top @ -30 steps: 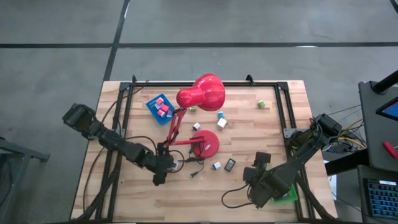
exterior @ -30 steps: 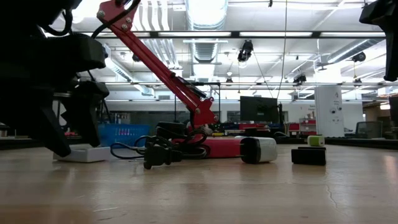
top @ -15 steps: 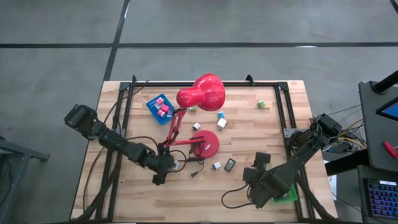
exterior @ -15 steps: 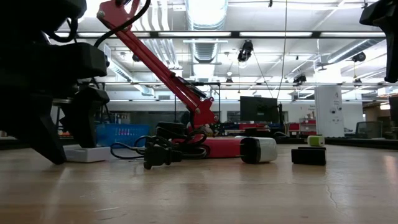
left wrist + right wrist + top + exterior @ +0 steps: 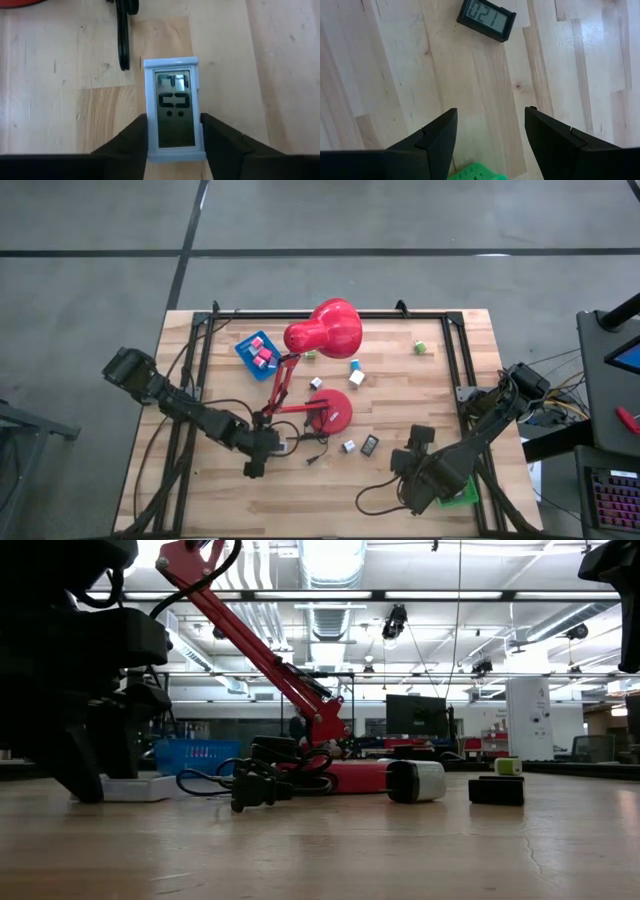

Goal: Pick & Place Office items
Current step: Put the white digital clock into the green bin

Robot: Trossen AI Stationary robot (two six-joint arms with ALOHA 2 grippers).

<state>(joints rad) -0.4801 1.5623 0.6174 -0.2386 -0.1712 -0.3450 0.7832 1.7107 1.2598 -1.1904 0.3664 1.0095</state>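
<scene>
A wooden desk (image 5: 330,490) holds a red lamp (image 5: 322,330) and scattered small office items. The left pincer (image 5: 174,131) sits low at the near left, its fingers touching both long sides of a white digital clock (image 5: 173,110) lying flat by the lamp's cord (image 5: 122,40). To grip well, it should squeeze evenly, then lift straight, clear of the cord. The right pincer (image 5: 490,130) waits wide and empty, a black clock (image 5: 486,19) beyond it.

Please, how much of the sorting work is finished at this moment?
Done: pink blocks lie in the blue tray. In hand: the left gripper has its fingers against both sides of a white clock. Left: the black clock and small blocks on the table; the right gripper hangs open.
</scene>
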